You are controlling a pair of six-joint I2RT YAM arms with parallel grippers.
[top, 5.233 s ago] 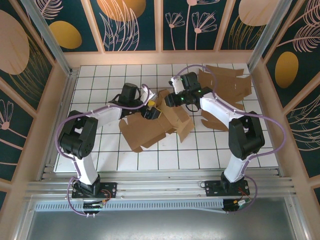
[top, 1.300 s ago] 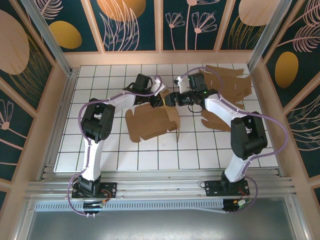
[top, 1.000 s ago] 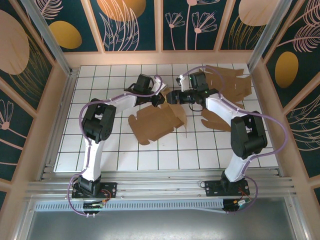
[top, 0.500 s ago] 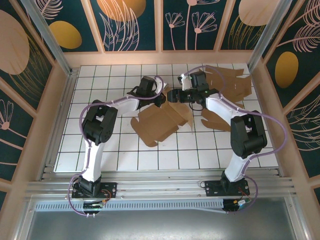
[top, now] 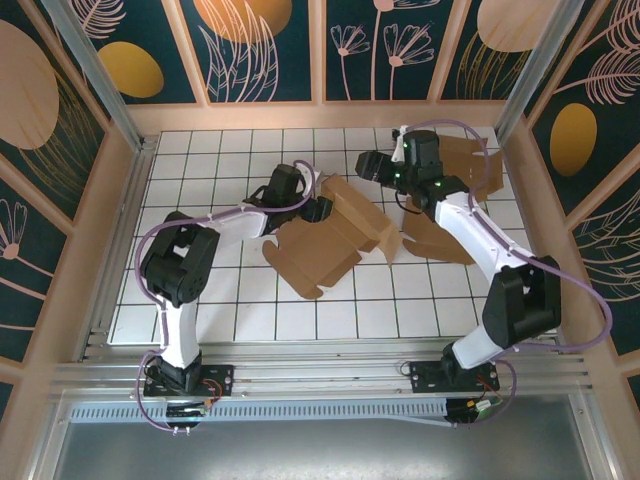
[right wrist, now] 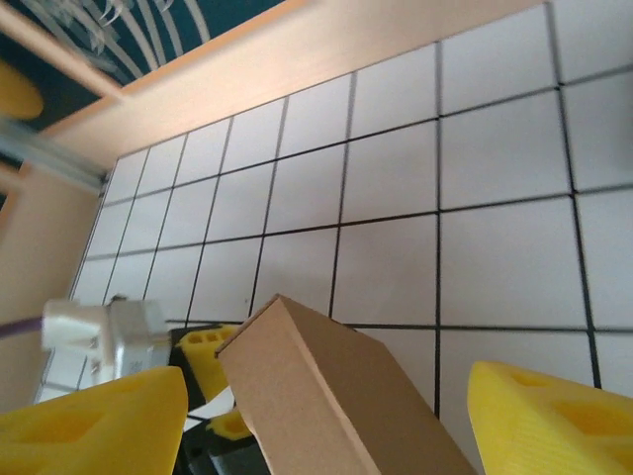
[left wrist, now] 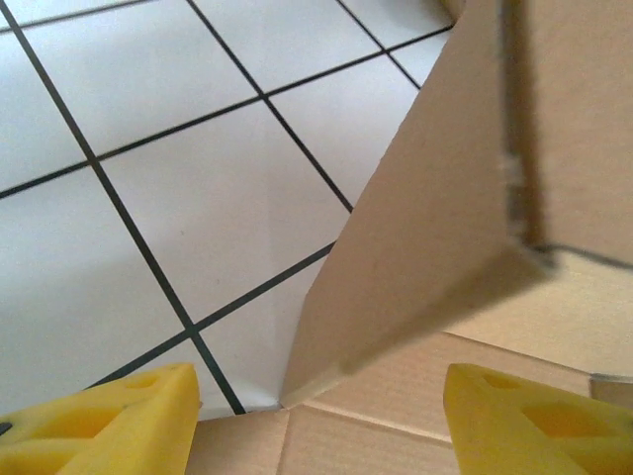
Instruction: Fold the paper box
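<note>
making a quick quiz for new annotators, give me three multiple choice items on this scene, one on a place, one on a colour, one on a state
1. Where does the pile of flat brown cardboard blanks lie on the white tiled table?
A. far right corner
B. near left corner
C. dead centre

2. What colour are the left end effector fingers?
A. red
B. yellow
C. black

3. How does the right end effector stand?
A. shut on a box flap
B. shut on nothing
C. open, fingers spread wide

Answers:
1 A, the top view has the pile at the far right of the tiles.
2 B, the left wrist view shows yellow at both lower corners.
3 C, the right wrist view shows its fingers far apart with nothing pinched.
</note>
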